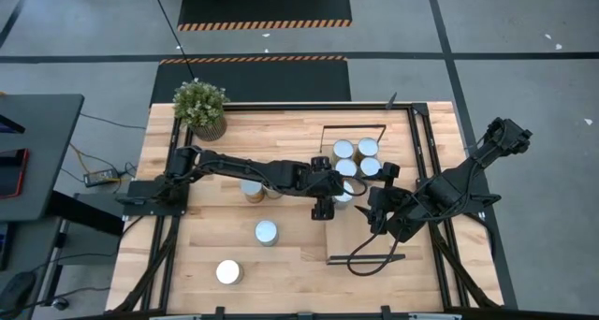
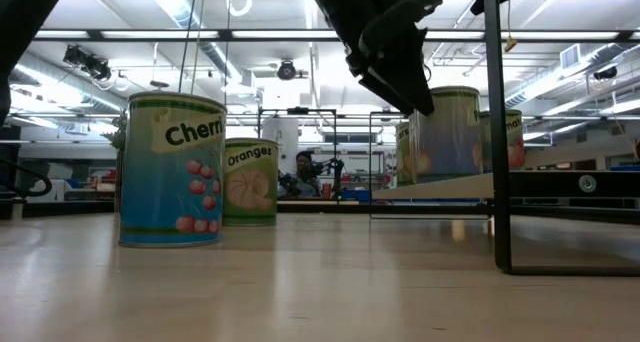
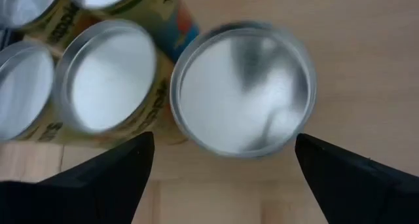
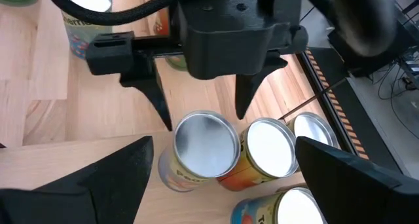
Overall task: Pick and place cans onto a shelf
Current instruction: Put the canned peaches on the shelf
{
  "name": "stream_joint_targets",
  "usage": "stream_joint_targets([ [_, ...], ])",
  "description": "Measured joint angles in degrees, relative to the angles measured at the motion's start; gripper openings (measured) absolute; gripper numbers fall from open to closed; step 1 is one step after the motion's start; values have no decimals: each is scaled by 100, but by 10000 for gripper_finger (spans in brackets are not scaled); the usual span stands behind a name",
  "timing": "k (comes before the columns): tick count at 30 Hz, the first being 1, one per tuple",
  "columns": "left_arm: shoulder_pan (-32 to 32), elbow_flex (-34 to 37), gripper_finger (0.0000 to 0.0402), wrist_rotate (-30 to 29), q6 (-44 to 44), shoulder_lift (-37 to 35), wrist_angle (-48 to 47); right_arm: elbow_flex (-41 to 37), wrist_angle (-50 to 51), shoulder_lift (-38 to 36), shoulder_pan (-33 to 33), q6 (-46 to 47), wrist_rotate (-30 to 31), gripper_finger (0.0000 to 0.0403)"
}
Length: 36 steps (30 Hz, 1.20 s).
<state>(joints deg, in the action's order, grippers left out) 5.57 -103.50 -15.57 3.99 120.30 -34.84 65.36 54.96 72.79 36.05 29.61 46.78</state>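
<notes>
The shelf (image 1: 384,228) is a light-wood board with black end frames, standing at the table's right. Several cans stand on its far part (image 1: 358,156). The nearest of them, a silver-lidded can (image 1: 344,193), stands upright on the board and also shows in the left wrist view (image 3: 242,86) and the right wrist view (image 4: 204,145). My left gripper (image 1: 341,196) hangs open just above this can, its fingers (image 4: 160,106) spread past the lid's two sides and clear of it. My right gripper (image 1: 371,210) is open and empty over the shelf, right of that can.
Other cans stand on the tabletop left of the shelf: two near the left arm (image 1: 253,191), one nearer (image 1: 267,232), and one with a bright white top (image 1: 227,271). A potted plant (image 1: 199,105) stands at the far left corner. The low view shows a cherries can (image 2: 170,170) and an oranges can (image 2: 250,182).
</notes>
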Motion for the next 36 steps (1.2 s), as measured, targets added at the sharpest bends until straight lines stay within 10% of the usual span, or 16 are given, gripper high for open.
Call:
stream_joint_targets([
  [36, 1, 0, 377, -265, -40, -5, -237, 0, -2, 0, 0, 11, 2, 379],
])
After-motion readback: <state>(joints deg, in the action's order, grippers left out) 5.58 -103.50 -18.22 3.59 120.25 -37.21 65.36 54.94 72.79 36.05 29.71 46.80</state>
